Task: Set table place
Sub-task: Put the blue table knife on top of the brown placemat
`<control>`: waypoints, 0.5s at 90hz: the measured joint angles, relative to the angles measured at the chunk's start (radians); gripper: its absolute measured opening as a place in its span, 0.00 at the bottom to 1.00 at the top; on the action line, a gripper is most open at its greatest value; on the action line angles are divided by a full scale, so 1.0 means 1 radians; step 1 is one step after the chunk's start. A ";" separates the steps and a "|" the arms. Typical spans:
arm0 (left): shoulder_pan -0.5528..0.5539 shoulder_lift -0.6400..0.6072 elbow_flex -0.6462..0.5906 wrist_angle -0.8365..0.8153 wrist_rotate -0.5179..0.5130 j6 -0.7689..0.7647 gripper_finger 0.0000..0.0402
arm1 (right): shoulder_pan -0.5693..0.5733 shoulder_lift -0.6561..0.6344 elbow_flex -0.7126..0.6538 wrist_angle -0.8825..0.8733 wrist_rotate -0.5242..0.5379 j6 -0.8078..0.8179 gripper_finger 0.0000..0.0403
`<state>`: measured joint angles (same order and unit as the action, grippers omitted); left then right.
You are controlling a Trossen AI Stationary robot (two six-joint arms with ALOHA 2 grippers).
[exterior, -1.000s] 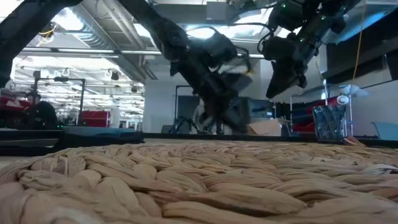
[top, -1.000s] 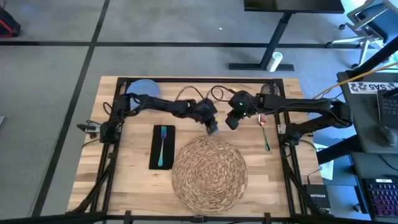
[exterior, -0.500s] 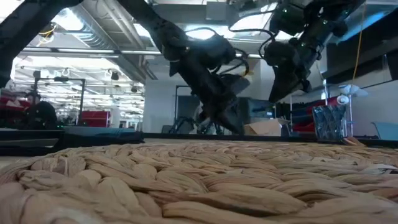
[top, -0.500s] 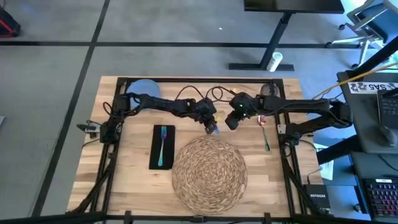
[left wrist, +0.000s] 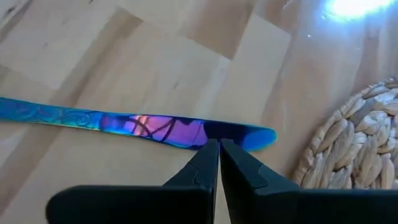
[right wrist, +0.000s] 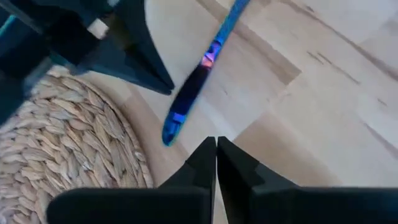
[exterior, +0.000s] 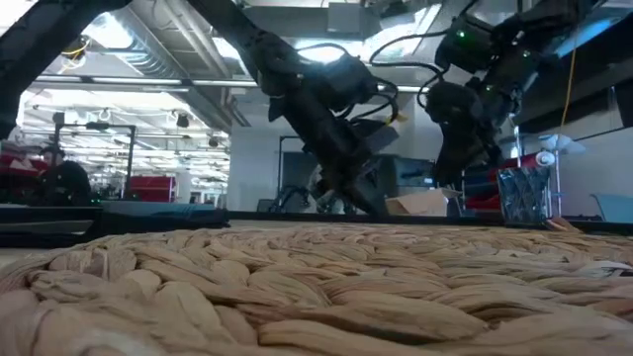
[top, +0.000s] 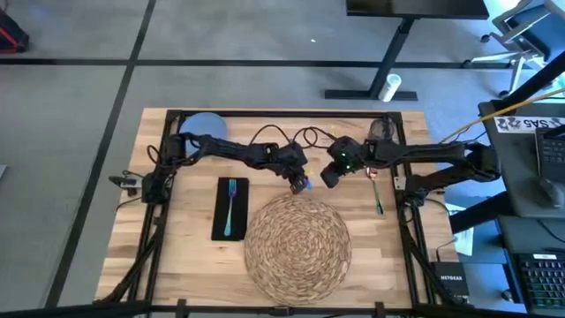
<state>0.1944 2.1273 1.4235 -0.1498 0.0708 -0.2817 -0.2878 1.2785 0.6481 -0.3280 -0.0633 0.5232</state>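
Iridescent blue-purple knife (left wrist: 155, 129) flat on worktop (top: 190, 256), just off the straw mat (top: 297, 245) rim, long axis crosswise to left pincer (left wrist: 218, 149). Left pincer closed, empty, tips right above blade, nearer. Right pincer (right wrist: 216, 149) also closed, empty, facing knife tip, slightly further off.

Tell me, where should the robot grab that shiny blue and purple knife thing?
Pinch the shiny cutlery piece across its narrow width, near its middle, coming straight down from above. It lies flat on the table, long and thin, so only its side edges offer a hold. Its rounded end sits close to the placemat, probably crowding a grip there.
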 joint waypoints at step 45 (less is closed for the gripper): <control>0.000 0.037 0.000 0.015 0.006 -0.022 0.00 | 0.000 0.000 -0.054 0.126 -0.043 0.113 0.00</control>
<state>0.1944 2.1643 1.4239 -0.1349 0.0770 -0.3038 -0.2878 1.2785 0.5941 -0.2024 -0.1066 0.6357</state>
